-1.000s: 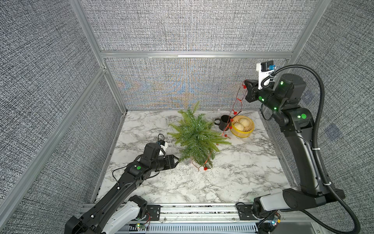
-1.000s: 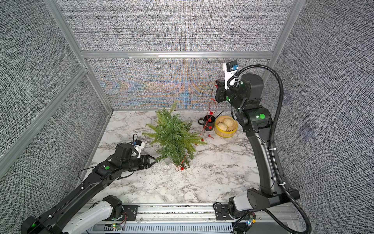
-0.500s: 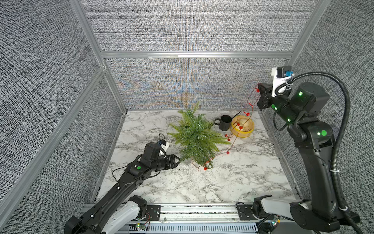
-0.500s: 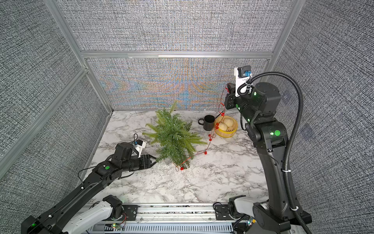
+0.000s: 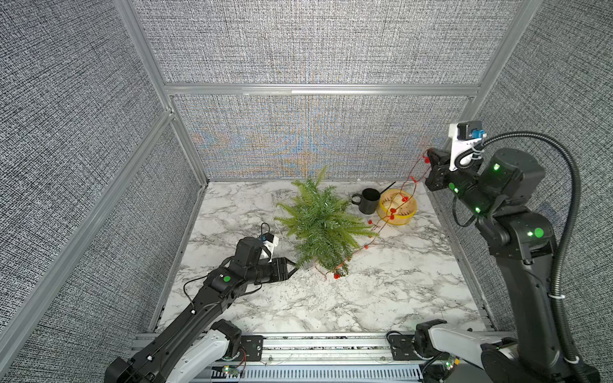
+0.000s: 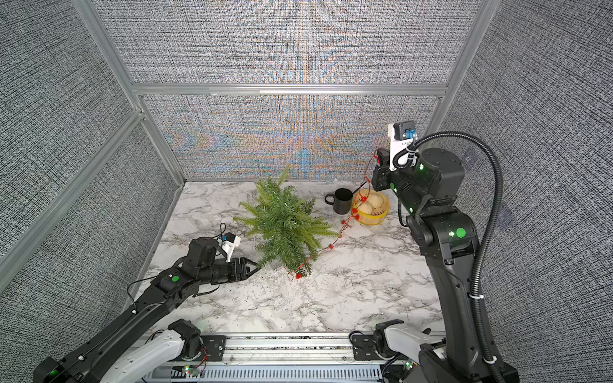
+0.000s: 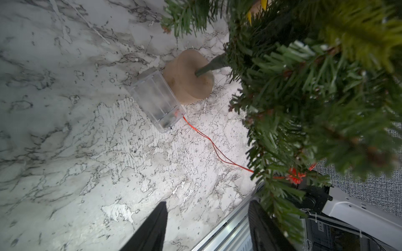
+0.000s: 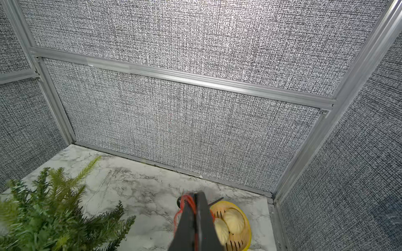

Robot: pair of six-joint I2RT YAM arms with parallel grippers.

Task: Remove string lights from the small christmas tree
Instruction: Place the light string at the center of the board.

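Your right gripper, clamped on the thin red-orange, red-bulbed string lights, has swung a little right, above the table's back right corner, drawing wire off the small green needle-branched christmas tree at centre. A loop still clings low, near your part-open left gripper

Both top views look down from high above the near edge onto the whole marble tabletop, facing the back wall, sharing nearly everything. The left wrist camera sits low and close beneath the small christmas tree, facing its pale base. The right wrist camera, raised high, looks past the right gripper toward the back wall, sharing the tree and yellow basket with the top views.
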